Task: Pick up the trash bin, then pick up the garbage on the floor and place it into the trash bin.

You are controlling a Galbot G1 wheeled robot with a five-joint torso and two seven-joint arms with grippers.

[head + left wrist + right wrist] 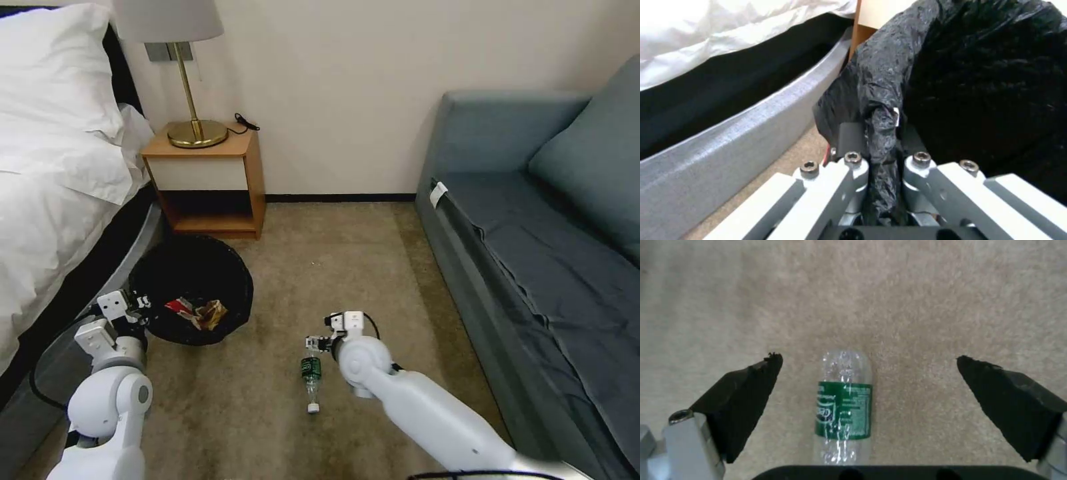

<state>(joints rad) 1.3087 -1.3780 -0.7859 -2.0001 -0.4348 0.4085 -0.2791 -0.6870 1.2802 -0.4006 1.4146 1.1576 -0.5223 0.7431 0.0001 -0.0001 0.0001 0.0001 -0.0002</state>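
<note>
The trash bin (pixel 193 277), lined with a black bag (pixel 978 83), sits low beside the bed, in front of the nightstand. Inside it lie a red-and-white wrapper (pixel 179 307) and a gold-brown wrapper (pixel 212 313). My left gripper (pixel 138 303) (pixel 882 140) is shut on the bin's bagged rim at its near left side. A clear bottle with a green label (pixel 311 373) (pixel 844 406) lies on the carpet, its white cap toward me. My right gripper (pixel 319 343) (pixel 868 357) hovers just above the bottle's base end, open, with the bottle between its black fingertips (pixel 751 396) but off-centre.
The bed (pixel 53 167) and its grey frame (pixel 729 133) border the left. A wooden nightstand (pixel 207 180) with a brass lamp (pixel 193 100) stands behind the bin. A blue-grey sofa (pixel 547 233) fills the right. Open carpet (pixel 347 267) lies between them.
</note>
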